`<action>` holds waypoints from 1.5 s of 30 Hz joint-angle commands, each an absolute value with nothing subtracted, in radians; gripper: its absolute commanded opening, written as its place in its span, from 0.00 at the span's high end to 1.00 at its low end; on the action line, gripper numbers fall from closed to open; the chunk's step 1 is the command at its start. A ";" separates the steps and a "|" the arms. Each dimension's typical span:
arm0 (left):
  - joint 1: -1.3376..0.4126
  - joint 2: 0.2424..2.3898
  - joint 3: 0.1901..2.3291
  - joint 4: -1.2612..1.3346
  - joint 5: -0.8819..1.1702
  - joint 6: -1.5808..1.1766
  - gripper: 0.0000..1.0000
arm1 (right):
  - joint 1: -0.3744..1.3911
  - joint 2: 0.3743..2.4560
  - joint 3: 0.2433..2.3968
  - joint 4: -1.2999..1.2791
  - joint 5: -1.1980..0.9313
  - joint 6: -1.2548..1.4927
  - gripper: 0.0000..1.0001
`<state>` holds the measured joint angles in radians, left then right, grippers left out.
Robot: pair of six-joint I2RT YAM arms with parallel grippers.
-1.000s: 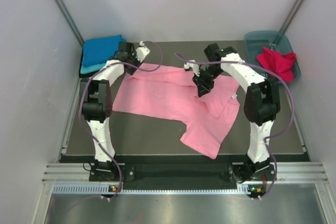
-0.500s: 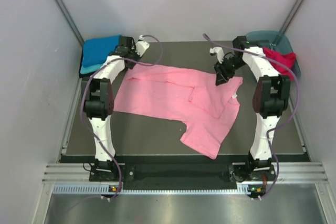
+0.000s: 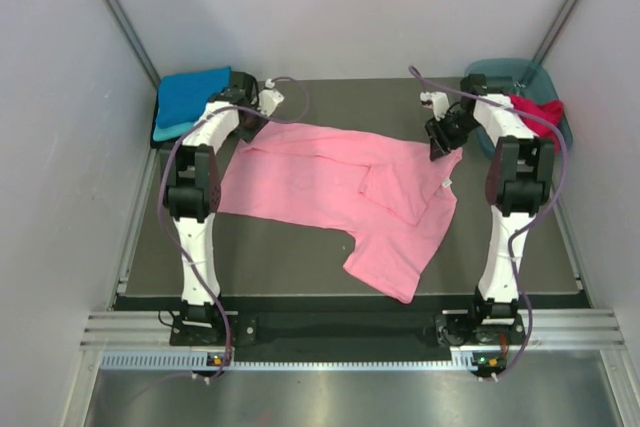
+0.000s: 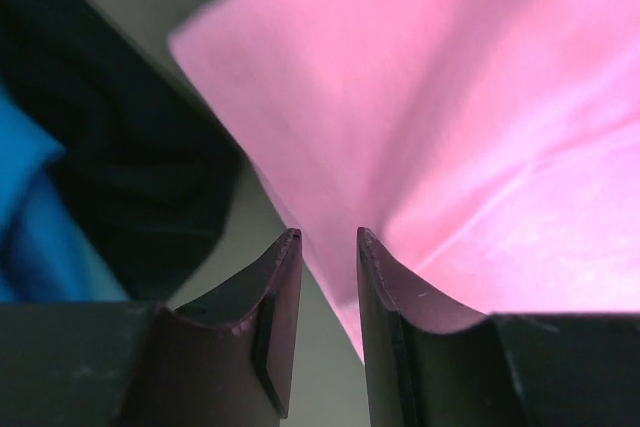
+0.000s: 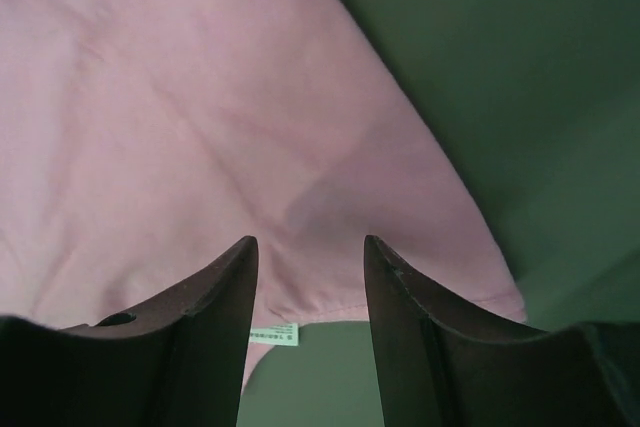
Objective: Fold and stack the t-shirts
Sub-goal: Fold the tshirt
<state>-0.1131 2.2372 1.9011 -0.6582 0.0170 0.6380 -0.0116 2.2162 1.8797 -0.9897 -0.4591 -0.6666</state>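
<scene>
The left tool (image 4: 328, 239) is narrowly parted, the right tool (image 5: 310, 244) wider, both empty.

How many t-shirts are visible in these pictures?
5. The pink t-shirt spread on the table; blue t-shirt on a turquoise t-shirt, far left corner; black t-shirt beside them (left wrist view); red t-shirt in the tub. More may be hidden.

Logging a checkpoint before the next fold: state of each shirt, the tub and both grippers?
Light pink cotton t-shirt: spread on the table, partly folded over
Bright blue cotton t-shirt: folded, far-left corner
Blue-grey plastic tub: upright, holds the red shirt
Crimson red cotton t-shirt: crumpled in the tub
Left gripper: open, empty, at pink shirt's edge
Right gripper: open, empty, over pink shirt's corner
</scene>
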 commanded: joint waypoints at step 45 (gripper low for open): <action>-0.152 2.102 2.019 -0.364 -0.020 0.524 0.66 | 0.023 2.232 2.126 -0.689 -0.153 -0.661 0.52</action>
<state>-0.1310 2.1857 2.0277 -0.4347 -0.0681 0.5404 -0.0006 2.4306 2.1689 -0.7780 -0.0704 -0.6460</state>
